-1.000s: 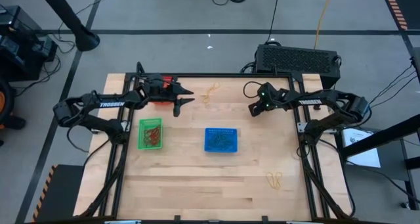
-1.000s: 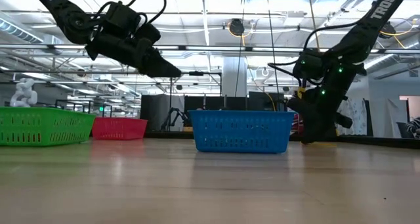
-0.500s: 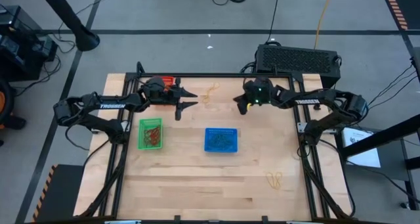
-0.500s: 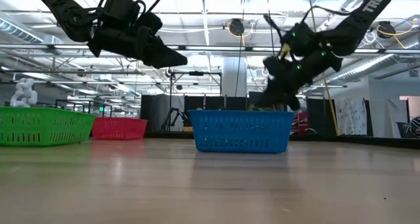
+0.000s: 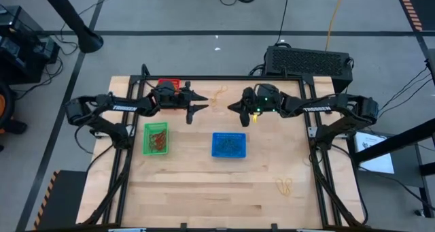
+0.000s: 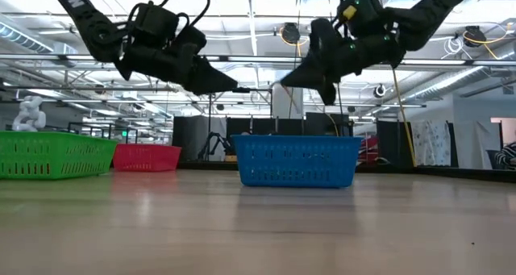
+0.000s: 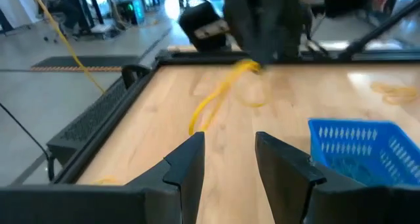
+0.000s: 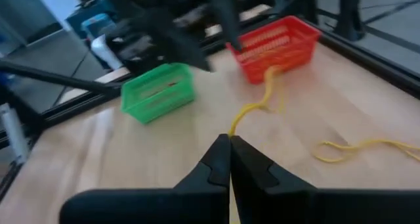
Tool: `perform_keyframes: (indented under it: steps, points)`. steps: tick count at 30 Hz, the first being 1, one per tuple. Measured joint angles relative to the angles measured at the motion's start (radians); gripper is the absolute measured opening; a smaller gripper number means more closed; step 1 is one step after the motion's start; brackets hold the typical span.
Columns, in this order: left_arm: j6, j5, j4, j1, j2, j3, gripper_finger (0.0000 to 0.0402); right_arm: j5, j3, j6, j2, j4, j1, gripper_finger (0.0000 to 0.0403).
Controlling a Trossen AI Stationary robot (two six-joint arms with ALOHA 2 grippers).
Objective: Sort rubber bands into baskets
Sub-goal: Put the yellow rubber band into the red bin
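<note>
My right gripper (image 5: 232,108) hangs over the far middle of the table, beyond the blue basket (image 5: 229,145), shut on a yellow rubber band (image 8: 257,106). My left gripper (image 5: 202,103) faces it from the left, open, with nothing between its fingers (image 7: 230,145). The green basket (image 5: 155,138) holds several bands. The red basket (image 5: 168,84) stands at the far edge, partly under my left arm. Loose yellow bands lie flat on the table at the far middle (image 5: 219,94) and near right (image 5: 284,186). My right gripper pinches one end of the yellow rubber band (image 8: 231,133) between its two fingertips. The fingers point nearly level toward the table's left. The band trails from the tips as a long slack loop (image 7: 210,106), off the table.
The tabletop (image 5: 204,191) is bare wood between the baskets and the near edge. A black box (image 5: 309,60) sits beyond the far right corner. Both arms hang well above the baskets in the low view, their tips (image 6: 260,85) close together.
My right gripper has risen from the tabletop at the far right and swung toward the table's left, tipping from pointing down to nearly level. The yellow band has come up with it, clear of the table. My left gripper has edged toward the right.
</note>
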State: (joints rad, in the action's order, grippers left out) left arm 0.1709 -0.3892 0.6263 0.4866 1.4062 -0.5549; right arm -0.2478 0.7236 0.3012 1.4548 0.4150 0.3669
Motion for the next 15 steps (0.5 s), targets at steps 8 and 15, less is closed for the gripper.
perform_keyframes:
  steps: [8,15]
  points:
    - [-0.048,0.001,0.227,-0.060,0.134,-0.011,0.0144,0.002,0.033,-0.018,0.000,-0.002,-0.066,0.0000]
    - [0.242,0.029,0.258,-0.160,0.193,-0.049,0.0144,0.001,0.037,-0.018,0.000,-0.019,-0.083,0.0000]
